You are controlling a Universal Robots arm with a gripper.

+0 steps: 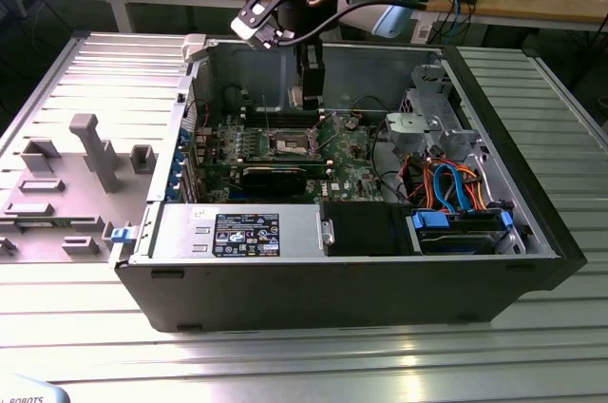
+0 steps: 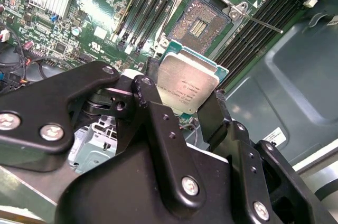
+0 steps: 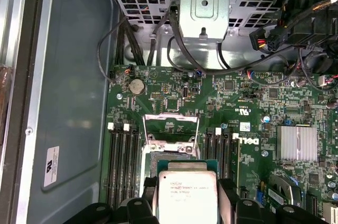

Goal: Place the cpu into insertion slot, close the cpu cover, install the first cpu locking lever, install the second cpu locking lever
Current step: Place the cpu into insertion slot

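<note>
The gripper [image 2: 182,94] is clamped on the cpu [image 2: 187,81], held above the insertion slot [image 2: 199,23] — that slot is empty, contacts bare. The cpu cover [image 3: 170,114] stands open at the slot — nothing seated yet, I'd say all four steps remain.

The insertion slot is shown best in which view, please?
The second wrist view: the insertion slot lies open, its dark centre and silver rim unobstructed. In the first wrist view the cpu held in the pincer hides part of it; in the exterior view it is a distant spot.
</note>
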